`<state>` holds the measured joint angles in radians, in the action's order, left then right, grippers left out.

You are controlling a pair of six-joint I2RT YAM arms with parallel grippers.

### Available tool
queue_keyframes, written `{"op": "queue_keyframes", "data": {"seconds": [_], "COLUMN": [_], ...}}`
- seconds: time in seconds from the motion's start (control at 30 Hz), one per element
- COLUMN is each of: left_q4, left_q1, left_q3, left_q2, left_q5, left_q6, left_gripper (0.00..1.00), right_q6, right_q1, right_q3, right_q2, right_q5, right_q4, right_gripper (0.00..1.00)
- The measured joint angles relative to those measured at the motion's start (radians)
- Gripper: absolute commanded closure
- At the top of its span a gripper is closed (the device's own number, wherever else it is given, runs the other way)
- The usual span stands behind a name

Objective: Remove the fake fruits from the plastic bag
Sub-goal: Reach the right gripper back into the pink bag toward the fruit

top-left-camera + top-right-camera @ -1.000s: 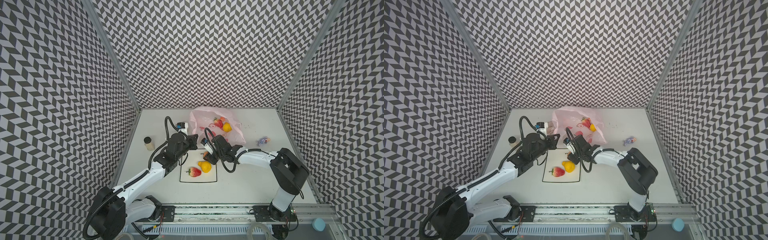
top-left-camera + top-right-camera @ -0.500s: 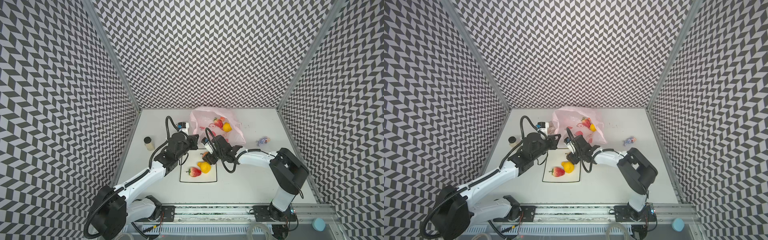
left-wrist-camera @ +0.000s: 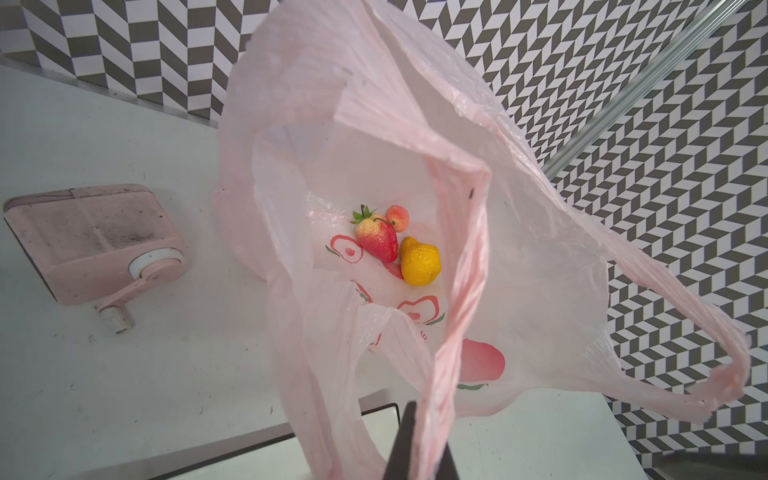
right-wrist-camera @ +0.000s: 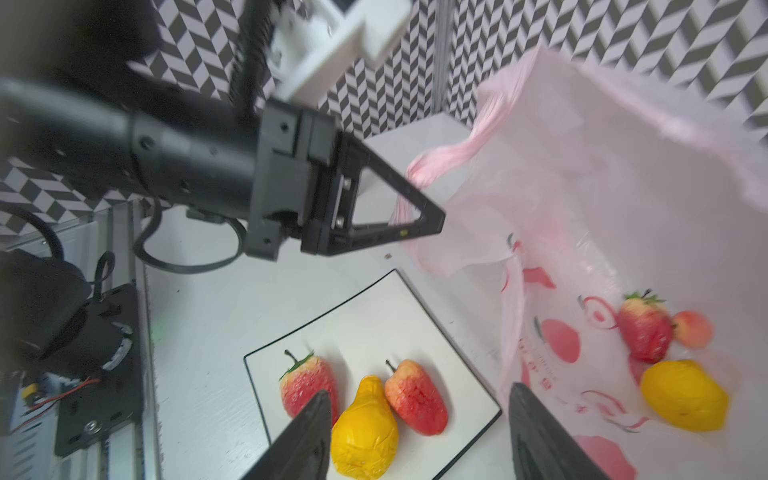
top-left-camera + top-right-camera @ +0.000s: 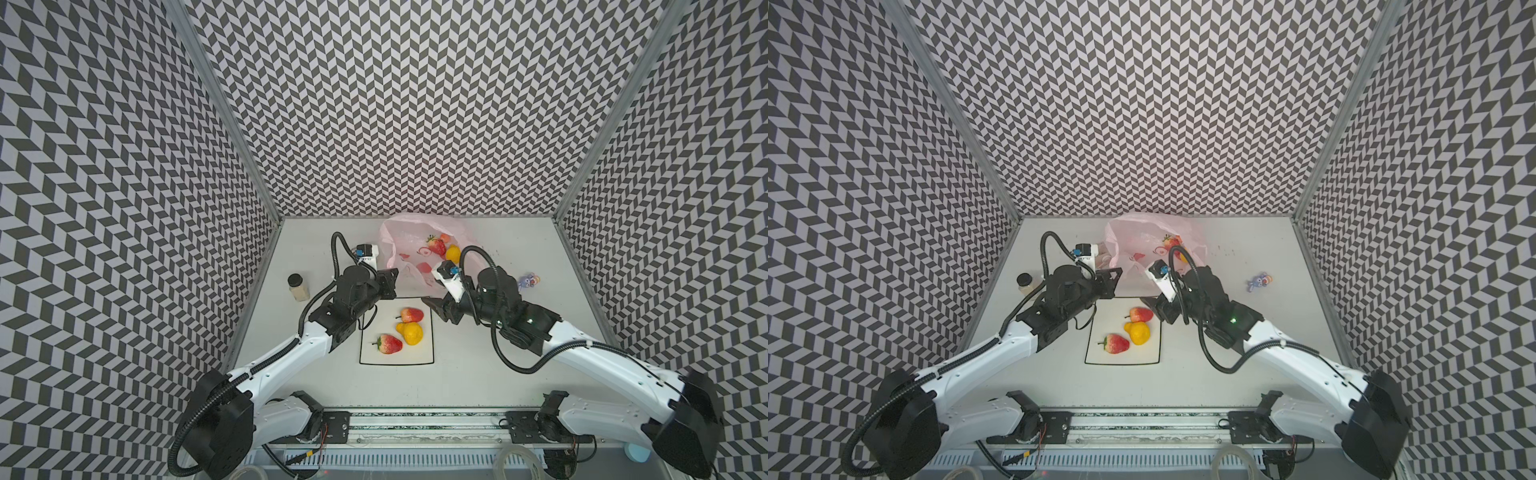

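Black-rimmed white plate (image 5: pixel 420 356), lidded jar (image 5: pixel 299 286) by a wall, purple figure (image 5: pixel 527 281), pink crank toy (image 3: pixel 95 245)

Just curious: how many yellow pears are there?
2. One yellow pear lies on the white plate; the other sits inside the pink plastic bag. More could hide under bag folds.

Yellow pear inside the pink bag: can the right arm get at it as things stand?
Probably yes. The left claw pinches a bag handle, holding the mouth open toward the open, empty right claw; nothing blocks the pear, though a strawberry lies beside it.
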<state>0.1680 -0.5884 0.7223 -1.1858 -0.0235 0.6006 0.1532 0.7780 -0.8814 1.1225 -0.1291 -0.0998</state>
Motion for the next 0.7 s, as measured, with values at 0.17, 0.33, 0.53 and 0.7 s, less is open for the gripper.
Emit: {"op": "queue_keyframes", "data": {"seconds": [0.17,0.33,0.53,0.7], "left_q4": [0.009,0.012,0.011,0.011], "left_q1": [0.0,-0.001,-0.01,-0.014], "left_q3": [0.0,0.0,0.0,0.0], "left_q2": [0.0,0.0,0.003,0.006], "left_q5": [-0.001,-0.002,-0.009,-0.012], "left_q6": [0.0,0.0,0.0,0.0], "left_gripper": [1.0,1.0,1.0,1.0], "right_q6": [0.031,0.145,0.351,0.473], "right_q1": [-0.048,-0.082,-0.121,-0.14], "right_q3": [-0.115,-0.208,-0.29,-0.434], "right_q2": [0.045,0.196,0.429,0.631], "right_q5": [0.095,0.175,0.214,0.277], "right_q4": [-0.021,-0.016,-0.014,-0.034], "right_gripper": [0.54,0.62,0.66,0.68]}}
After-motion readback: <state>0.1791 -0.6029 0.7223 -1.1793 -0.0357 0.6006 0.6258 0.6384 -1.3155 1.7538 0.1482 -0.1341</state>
